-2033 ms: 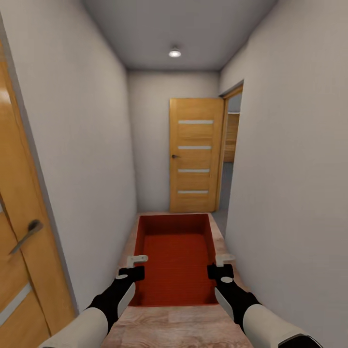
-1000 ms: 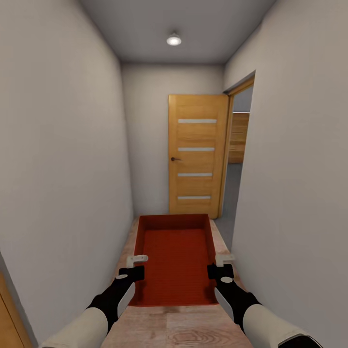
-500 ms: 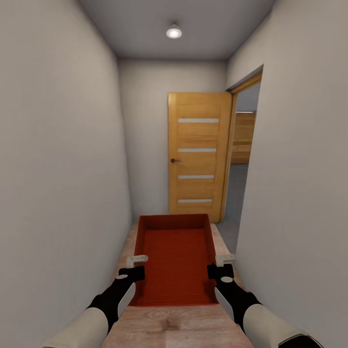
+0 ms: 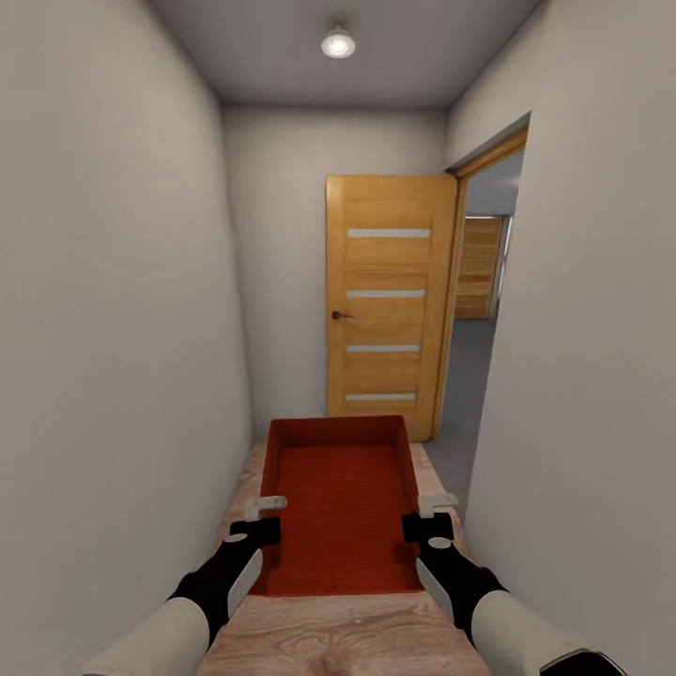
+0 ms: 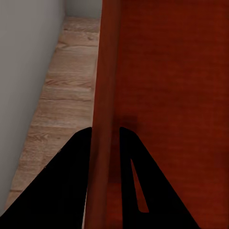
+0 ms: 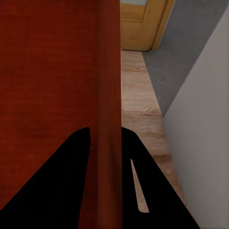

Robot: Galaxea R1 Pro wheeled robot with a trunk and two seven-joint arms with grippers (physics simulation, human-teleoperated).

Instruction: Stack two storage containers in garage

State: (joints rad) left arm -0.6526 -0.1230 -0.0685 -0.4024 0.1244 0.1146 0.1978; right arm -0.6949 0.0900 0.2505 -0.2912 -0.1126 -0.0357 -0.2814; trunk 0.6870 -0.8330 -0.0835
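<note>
The storage container [image 4: 340, 502] sits between the two grippers, extending forward from them. The left gripper [image 4: 260, 519] straddles the container's left wall, one finger inside and one outside; the right gripper [image 4: 430, 517] straddles the right wall likewise. A wood-plank floor [image 4: 338, 638] lies below the container and both grippers. A wall [image 4: 113, 329] stands close to the left of the left gripper; another wall [image 4: 582, 357] stands close to the right of the right gripper. Ahead of the grippers, beyond the container's far end, stands a panel door [image 4: 387, 305]. A doorway [image 4: 483, 310] opens ahead and right of the right gripper, with a concrete floor [image 4: 460, 394] beyond it. A ceiling lamp [image 4: 338, 43] hangs overhead, forward.
</note>
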